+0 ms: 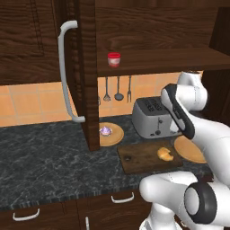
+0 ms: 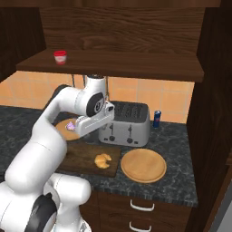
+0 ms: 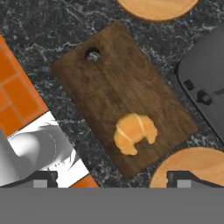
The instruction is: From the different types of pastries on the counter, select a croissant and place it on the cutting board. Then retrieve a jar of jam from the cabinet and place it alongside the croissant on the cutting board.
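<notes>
Nearest to us, the drawers [image 1: 117, 197] with small white handles sit under the front edge of the dark veined worktop [image 1: 49, 157]. On that worktop lies the cutting board [image 3: 122, 96], and we see the croissant [image 3: 134, 132] resting on it, toward the end away from the round hole. Our pincer [image 3: 111, 177] hangs above the board with its jaws spread wide and nothing between them, clear of the croissant.

A round light-wood plate [image 2: 143, 165] sits just beside the board on the right. Another plate [image 1: 111, 134] lies behind the board's left end, carrying the purplish-pink pastry [image 1: 105, 130]. Behind the board stands the toaster [image 2: 127, 122], with a small blue can [image 2: 157, 118] to its right.

Farthest and higher up, the cabinet [image 1: 87, 67] stands open, its door with the white bar handle [image 1: 66, 72] swung out, and the jar of jam [image 1: 114, 59] stands on its shelf.
</notes>
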Available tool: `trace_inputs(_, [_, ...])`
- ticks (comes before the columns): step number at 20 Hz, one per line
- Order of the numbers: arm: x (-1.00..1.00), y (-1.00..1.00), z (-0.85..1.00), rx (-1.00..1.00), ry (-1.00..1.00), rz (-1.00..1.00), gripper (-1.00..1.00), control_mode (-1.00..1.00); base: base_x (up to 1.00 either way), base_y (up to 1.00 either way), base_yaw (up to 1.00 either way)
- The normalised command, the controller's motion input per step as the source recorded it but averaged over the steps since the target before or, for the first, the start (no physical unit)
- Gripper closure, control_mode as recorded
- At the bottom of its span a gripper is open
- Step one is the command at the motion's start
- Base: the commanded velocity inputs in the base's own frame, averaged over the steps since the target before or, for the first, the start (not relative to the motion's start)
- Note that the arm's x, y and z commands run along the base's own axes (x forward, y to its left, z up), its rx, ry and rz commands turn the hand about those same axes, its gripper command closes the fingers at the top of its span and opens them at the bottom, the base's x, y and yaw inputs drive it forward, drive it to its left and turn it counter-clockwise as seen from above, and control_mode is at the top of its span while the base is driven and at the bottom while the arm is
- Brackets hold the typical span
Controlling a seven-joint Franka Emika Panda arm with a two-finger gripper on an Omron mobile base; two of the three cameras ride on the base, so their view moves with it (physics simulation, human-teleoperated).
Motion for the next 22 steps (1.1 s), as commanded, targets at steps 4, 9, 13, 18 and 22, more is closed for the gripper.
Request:
trace_inputs(4, [-0.54,0.03,0.29,0.00,-0.17,0.04,-1.00,-1.00,0.00,0.00,0.00])
trace_inputs(9, [-0.41,0.14,0.66,-0.05,-0.34,-0.03,-1.00,-1.00,0.00,0.00,0.00])
trace_inputs(13, [-0.01,0.42,1.00,-0.14,-0.48,-0.08,-1.00,-1.00,0.00,0.00,0.00])
trace_inputs(18, [0.26,0.75,1.00,-0.05,-0.52,-0.09,-1.00,-1.00,0.00,0.00,0.00])
trace_inputs(22, [0.50,0.52,0.91,-0.02,-0.51,-0.10,-1.00,-1.00,0.00,0.00,0.00])
